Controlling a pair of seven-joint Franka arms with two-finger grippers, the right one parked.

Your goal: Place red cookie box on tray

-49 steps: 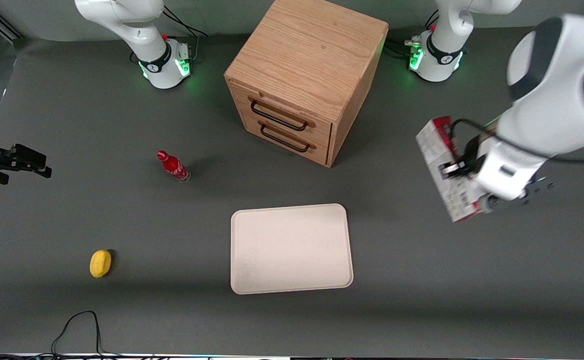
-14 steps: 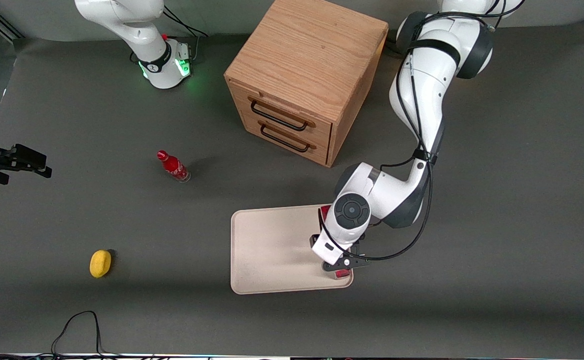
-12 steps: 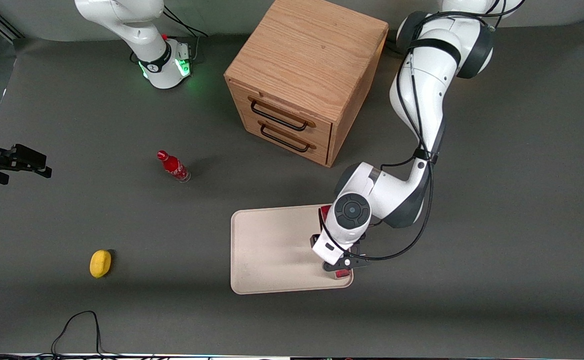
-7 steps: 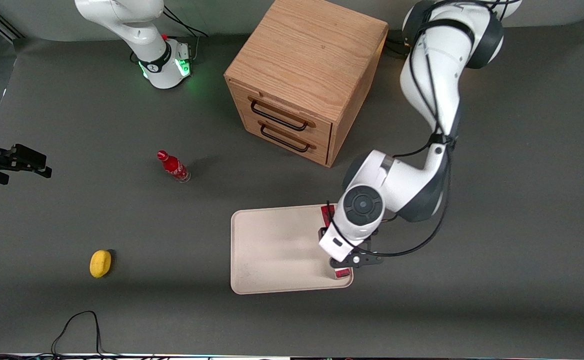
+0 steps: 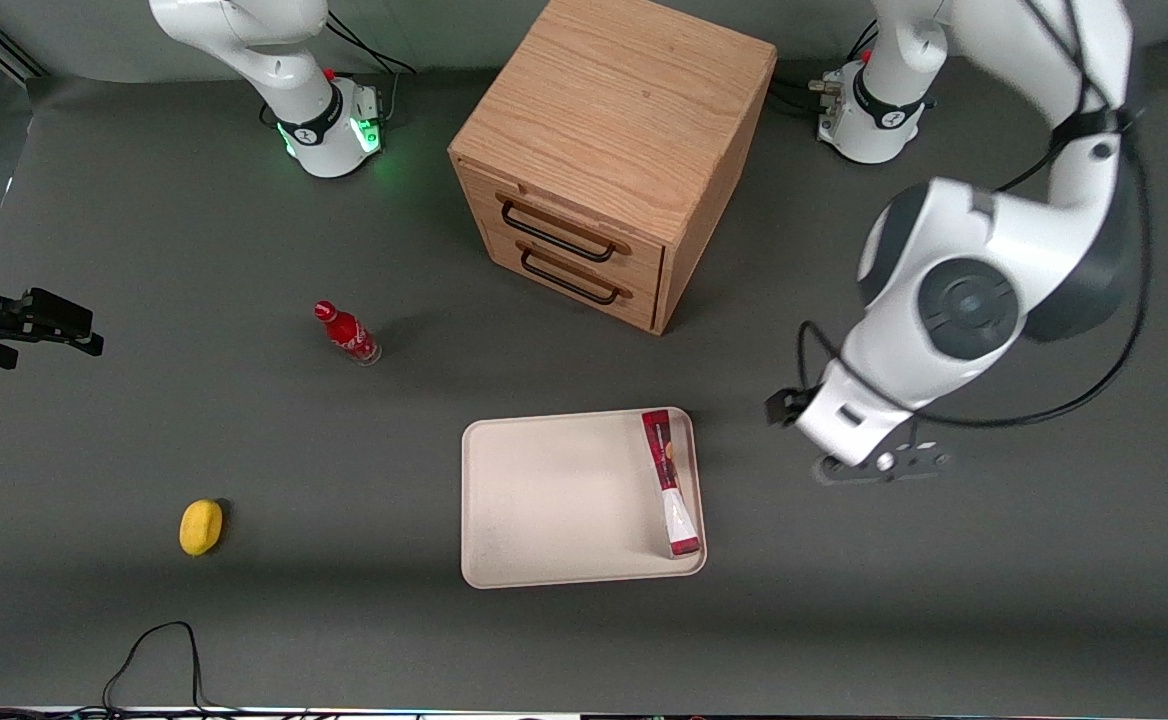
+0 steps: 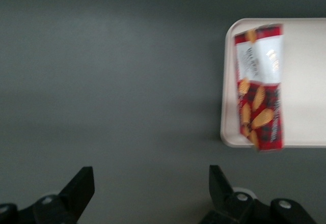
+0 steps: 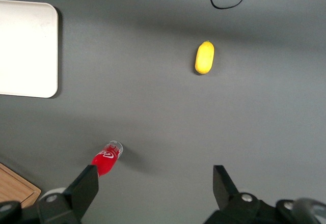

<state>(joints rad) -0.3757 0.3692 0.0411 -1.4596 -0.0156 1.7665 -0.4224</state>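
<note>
Lying lengthwise along tray (image 5: 544, 500) edge: red cookie box (image 5: 671, 483); gripper (image 6: 147, 193) apart, fingers (image 6: 81, 186) spread.

1. The left arm (image 5: 984, 250) has glossy white rounded shells with dark grey sections at the joints.
2. A round grey joint cap (image 5: 968, 307) with concentric rings faces the front camera.
3. A thin black cable (image 5: 1044, 412) loops along the links.
4. Its white base (image 5: 872, 125) wears a black band.
5. The end effector (image 5: 879, 466), over the bench (image 5: 994, 560) toward the working arm's end, is black; its wedge-shaped fingers (image 6: 81, 184) stand wide apart, with silver screws (image 6: 238, 197) on the mounts.
</note>
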